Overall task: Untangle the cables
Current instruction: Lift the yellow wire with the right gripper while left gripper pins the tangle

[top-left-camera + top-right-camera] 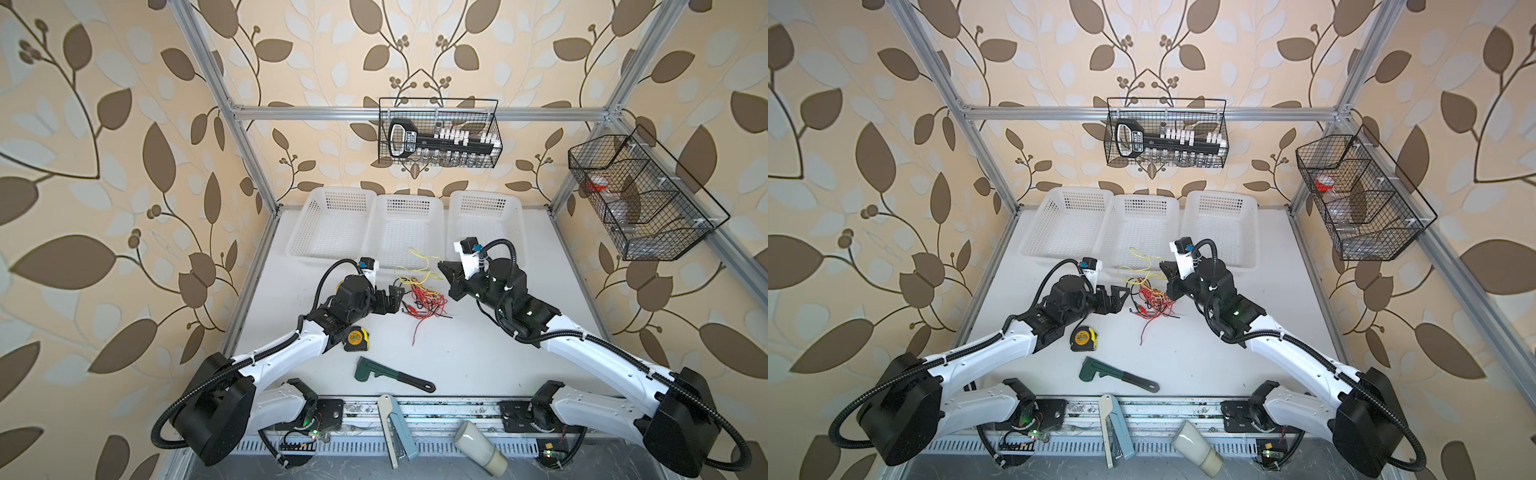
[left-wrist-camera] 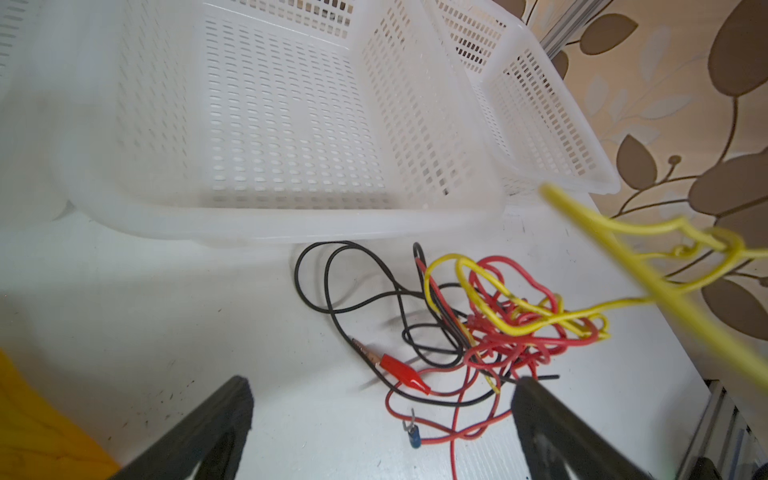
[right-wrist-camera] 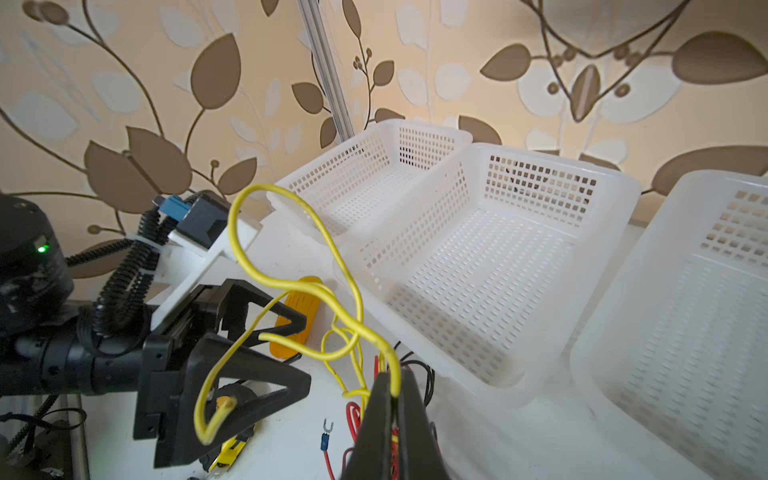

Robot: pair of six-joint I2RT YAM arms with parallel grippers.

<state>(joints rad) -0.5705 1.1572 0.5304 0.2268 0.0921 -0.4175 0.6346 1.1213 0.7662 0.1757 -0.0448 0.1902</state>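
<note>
On the white table (image 1: 457,353), near its centre before the middle basket (image 1: 407,198), the left hand (image 1: 399,298) hangs spread beside the cables (image 1: 424,301), which look light, limp and snag-prone and are probably best taken by a single loose strand, while the right hand (image 3: 392,384) pinches the yellow cable (image 2: 513,331).

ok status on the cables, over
Right gripper shut on yellow cable, lifted. Left gripper open beside the red-black tangle. Nothing in the way.

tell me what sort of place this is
Likely a robot lab test cell: an aluminium frame lined with wallpaper, a left arm and right arm at a white table, a pipe wrench on it.
</note>
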